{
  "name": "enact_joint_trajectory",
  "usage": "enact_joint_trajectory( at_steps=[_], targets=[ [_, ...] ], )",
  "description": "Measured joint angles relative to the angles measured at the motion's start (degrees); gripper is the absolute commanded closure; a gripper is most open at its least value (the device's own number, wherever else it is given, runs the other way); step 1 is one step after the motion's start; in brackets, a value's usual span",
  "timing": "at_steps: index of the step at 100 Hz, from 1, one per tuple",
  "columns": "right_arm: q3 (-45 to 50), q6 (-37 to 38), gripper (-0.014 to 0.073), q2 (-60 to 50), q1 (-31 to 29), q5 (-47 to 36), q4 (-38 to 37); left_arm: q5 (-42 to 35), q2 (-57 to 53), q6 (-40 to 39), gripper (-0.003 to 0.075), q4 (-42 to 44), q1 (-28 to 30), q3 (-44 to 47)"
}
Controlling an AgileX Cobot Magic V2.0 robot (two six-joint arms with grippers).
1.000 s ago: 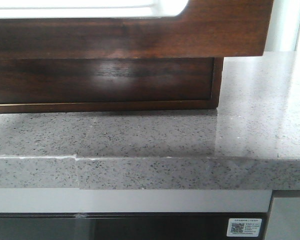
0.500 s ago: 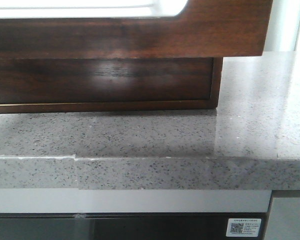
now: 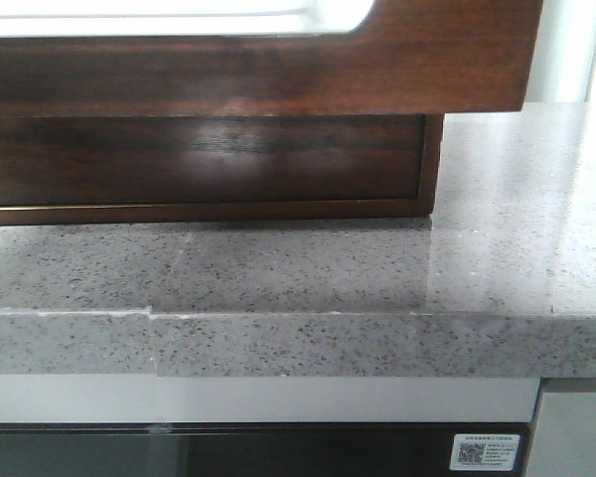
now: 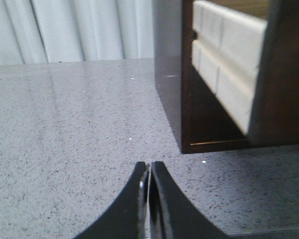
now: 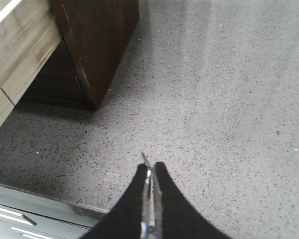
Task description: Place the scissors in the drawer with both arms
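The drawer (image 3: 427, 70) is a dark brown glossy front with a pale round-cornered cut-out along its top. It stands pulled out over the cabinet body (image 3: 209, 159). The left wrist view shows the drawer's pale side wall (image 4: 224, 74), and the right wrist view shows its other pale side wall. My right gripper (image 5: 150, 167) is shut on the scissors (image 5: 144, 158), low over the counter to the right of the drawer. Only the thin metal blades show between the fingers, and the handle is hidden. My left gripper (image 4: 149, 165) is shut and empty, low over the counter left of the cabinet. Neither gripper shows in the front view.
The grey speckled stone counter (image 3: 497, 248) carries the cabinet, and its front edge (image 3: 298, 343) faces me. White curtains (image 4: 70, 30) hang behind the counter on the left. Grey cupboard fronts (image 5: 20, 214) lie below the counter edge.
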Motion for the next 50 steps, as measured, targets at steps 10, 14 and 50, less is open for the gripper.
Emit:
enact_joint_trajectory(
  at_steps=[10,14,50],
  targets=[
    [0.0,0.0,0.0662,0.0,0.0,0.0,0.0,-5.5,0.0,-1.9,0.0741,0.9,0.0,3.8],
    [0.0,0.0,0.0662,0.0,0.0,-0.1,0.0,-7.9,0.0,-2.1,0.0741,0.9,0.0,3.8],
    [0.0,0.0,0.0662,0.0,0.0,-0.1,0.0,-9.5,0.0,-2.5,0.0741,0.9,0.0,3.8]
  ],
)
